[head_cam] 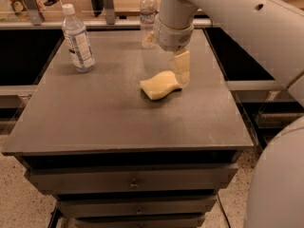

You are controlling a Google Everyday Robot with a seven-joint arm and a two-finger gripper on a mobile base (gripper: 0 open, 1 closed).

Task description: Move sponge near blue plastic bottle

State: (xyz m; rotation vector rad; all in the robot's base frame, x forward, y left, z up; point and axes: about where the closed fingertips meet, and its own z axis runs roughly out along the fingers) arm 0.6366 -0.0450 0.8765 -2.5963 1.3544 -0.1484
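**Sponge not yet moved; gripper above its right end**

Progress: transfer not done. The sponge (160, 85) lies flat on the grey table (118, 127), roughly mid-top. The blue plastic bottle (78, 39) stands upright well apart from it, near the far left corner. The gap between the two remains to be closed.

Tool: the gripper (181, 75) hangs straight down from the arm, with its tip a little above the table. It is spread wide open and holds nothing.

Sponge relative to tool: just below the gripper tip, to the left and slightly nearer the camera.

Target relative to tool: far to its left and farther back. A slimmer clear bottle (148, 13) stands behind the gripper; it is not the target.

Left, by my judgement: secure the sponge, carry it left and back, and set it beside the bottle.
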